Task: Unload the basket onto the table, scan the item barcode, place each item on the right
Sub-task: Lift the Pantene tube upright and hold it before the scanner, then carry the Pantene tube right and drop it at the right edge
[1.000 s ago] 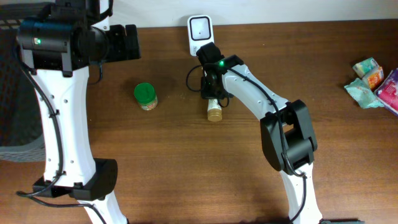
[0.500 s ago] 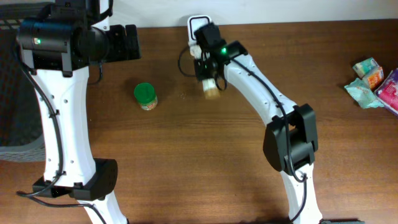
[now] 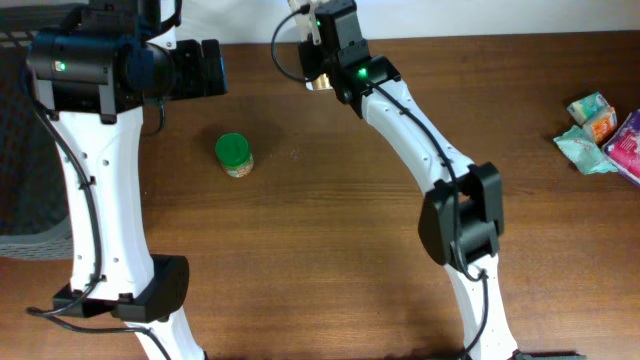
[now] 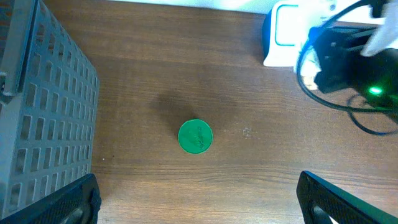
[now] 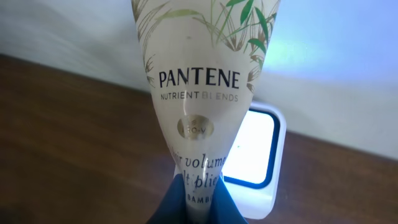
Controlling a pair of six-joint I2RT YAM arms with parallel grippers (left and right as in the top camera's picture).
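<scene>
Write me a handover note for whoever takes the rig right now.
Left gripper: open, empty, hovering above the left of the table.
Right gripper: shut on the Pantene tube, raised at the back edge in front of the scanner, whose window is lit.
Done: tube picked up and brought to the scanner.
To do: confirm the barcode reads; no barcode is visible in these views. Green-lidded jar stands untouched.

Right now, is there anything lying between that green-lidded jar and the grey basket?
Nothing. In the left wrist view, only bare wooden table lies between the green-lidded jar and the grey basket.
</scene>
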